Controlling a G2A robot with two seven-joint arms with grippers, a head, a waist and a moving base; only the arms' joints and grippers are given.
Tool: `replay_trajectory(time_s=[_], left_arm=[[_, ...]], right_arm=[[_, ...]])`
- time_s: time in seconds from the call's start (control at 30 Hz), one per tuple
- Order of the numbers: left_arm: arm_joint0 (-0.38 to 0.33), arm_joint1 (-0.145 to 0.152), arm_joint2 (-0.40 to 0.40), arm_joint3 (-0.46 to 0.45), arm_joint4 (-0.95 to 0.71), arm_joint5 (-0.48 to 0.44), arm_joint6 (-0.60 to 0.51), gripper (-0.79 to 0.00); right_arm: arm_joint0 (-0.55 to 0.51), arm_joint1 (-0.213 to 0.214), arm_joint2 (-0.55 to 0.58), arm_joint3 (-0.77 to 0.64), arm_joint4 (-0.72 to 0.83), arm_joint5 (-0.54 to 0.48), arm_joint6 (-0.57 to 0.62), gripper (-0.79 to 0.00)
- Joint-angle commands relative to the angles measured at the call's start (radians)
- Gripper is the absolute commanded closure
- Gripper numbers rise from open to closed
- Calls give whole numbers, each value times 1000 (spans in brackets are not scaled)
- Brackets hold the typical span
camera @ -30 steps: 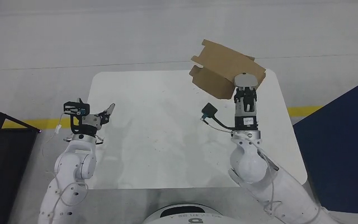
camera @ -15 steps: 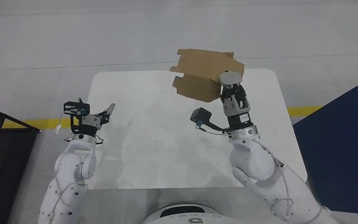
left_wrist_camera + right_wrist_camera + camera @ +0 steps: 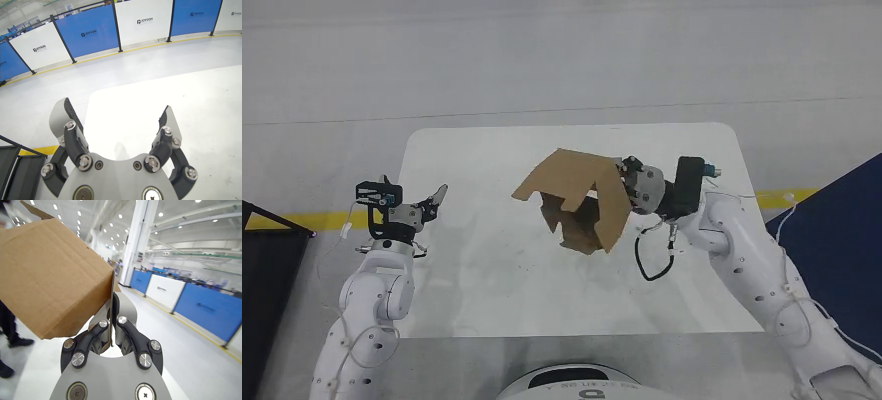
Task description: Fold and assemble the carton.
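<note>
the right claw [image 3: 113,311] was clamped shut on one thin wall of the carton [image 3: 577,200], with the cardboard edge pinched between its jaws. the carton hung from that claw toward the robot's left. it was lifted and tilted over the middle of the tabletop [image 3: 492,290], its flaps splayed and not yet folded. whether any corner touched the surface could not be told. its longer span seemed to run roughly side to side, from the right claw out toward the other arm. the left claw [image 3: 116,107] stood spread open and empty over the tabletop's left edge, well apart from the carton. the carton's free end therefore lay between the two claws, about midway. the coming move probably turned on the left arm crossing that gap to reach the unheld side.
</note>
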Motion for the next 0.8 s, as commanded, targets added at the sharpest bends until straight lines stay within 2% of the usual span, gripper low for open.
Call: replay_trajectory(time_s=[0.0, 0.1, 0.17, 0.57, 0.63, 0.77], left_arm=[[0, 0, 0, 0, 0, 0, 0, -785], [0, 0, 0, 0, 0, 0, 0, -785], [0, 0, 0, 0, 0, 0, 0, -785], [0, 0, 0, 0, 0, 0, 0, -785], [0, 0, 0, 0, 0, 0, 0, -785], [0, 0, 0, 0, 0, 0, 0, -785]], right_arm=[[51, -16, -48, 84, 116, -66, -8, 0], [95, -40, -108, 142, 179, -116, -18, 0], [115, -52, -133, 178, 188, -111, 7, 0], [119, -54, -138, 182, 182, -92, 27, 0], [101, -58, -162, 201, 295, -141, 45, 0], [144, -62, -311, 214, 751, -141, 288, 0]])
